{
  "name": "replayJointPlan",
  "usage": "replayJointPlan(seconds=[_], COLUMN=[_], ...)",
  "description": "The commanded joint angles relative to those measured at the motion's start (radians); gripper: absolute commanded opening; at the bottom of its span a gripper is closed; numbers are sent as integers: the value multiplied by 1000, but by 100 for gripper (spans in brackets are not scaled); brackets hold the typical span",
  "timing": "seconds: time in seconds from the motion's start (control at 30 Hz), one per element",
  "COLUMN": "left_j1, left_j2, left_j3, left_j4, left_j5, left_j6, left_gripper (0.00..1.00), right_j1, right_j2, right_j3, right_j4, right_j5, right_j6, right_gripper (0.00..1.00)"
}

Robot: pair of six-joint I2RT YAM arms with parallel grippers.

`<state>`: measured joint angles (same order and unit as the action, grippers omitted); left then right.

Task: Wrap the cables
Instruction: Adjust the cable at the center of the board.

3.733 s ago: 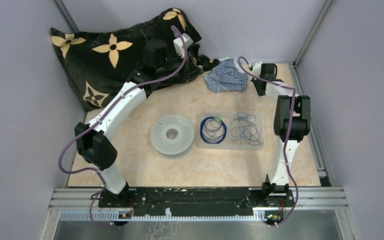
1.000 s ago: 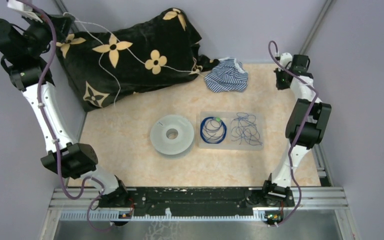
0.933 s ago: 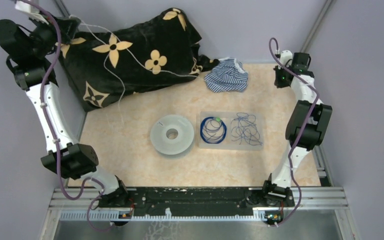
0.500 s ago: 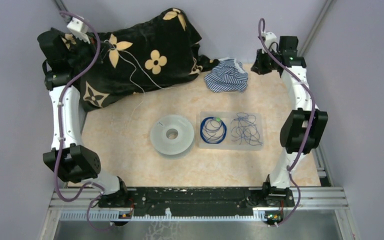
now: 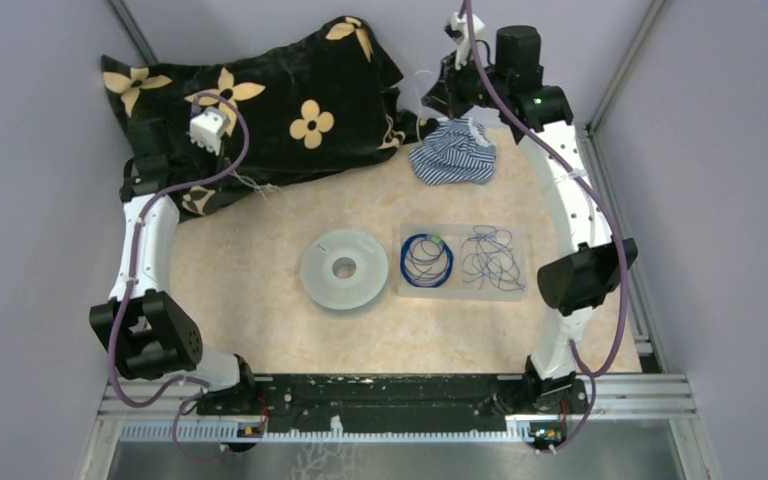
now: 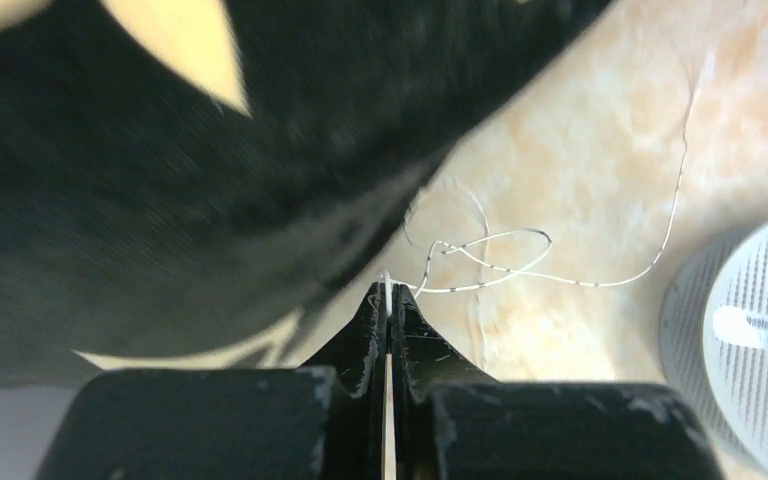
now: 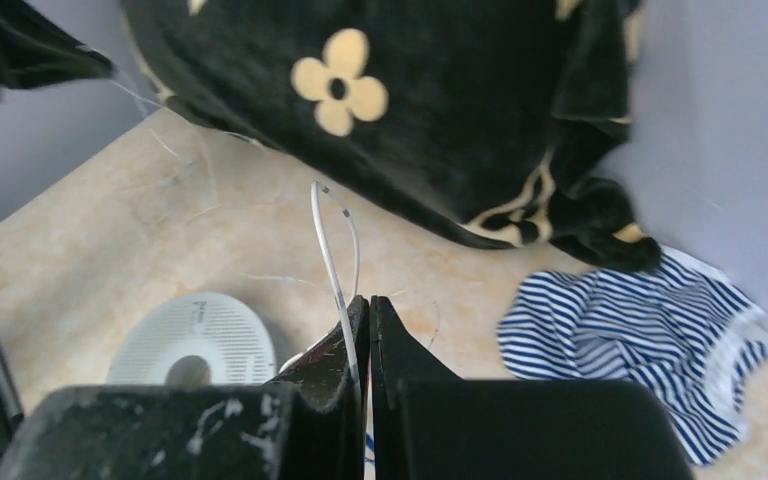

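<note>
Now left fingers [image 6: 364, 335] lower, cable [image 6: 535, 234] slack

A pillow [image 5: 280, 90] fills the far left corner of the table [image 5: 260, 330]. Just right of it, at the far edge, lies a cloth [image 5: 455, 155]. Mid-table sits a spool [image 5: 345, 270], and just right of it a tray [image 5: 460, 292] with a coil [image 5: 426, 260] in its left half and a tangle [image 5: 492, 258] in its right. A wire [image 6: 490, 238] hangs from the left gripper before the pillow, left of the spool.
</note>
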<state>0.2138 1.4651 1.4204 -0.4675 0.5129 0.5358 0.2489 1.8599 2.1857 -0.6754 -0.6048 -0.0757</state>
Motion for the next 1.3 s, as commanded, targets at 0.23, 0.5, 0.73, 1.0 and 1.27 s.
replayJointPlan(seconds=[0.23, 0.5, 0.73, 1.0, 1.27], left_j1=[-2, 6, 5, -30, -203], left_j2=[-64, -96, -129, -146, -161], left_j3=[-279, -406, -300, -120, -122], left_j4=[-45, 18, -21, -30, 256], left_j5=[-174, -245, -151, 205, 465], left_j6=[151, 173, 139, -61, -460], left_gripper=[4, 24, 63, 81, 82], right_j1=[143, 184, 243, 259, 294], right_j2=[1, -1, 15, 20, 29], right_j3=[124, 47, 48, 16, 49], right_j4=[-103, -97, -118, -116, -125], right_j5=[12, -2, 23, 33, 35], right_j6=[-57, -66, -56, -27, -3], right_gripper=[0, 0, 0, 0, 0])
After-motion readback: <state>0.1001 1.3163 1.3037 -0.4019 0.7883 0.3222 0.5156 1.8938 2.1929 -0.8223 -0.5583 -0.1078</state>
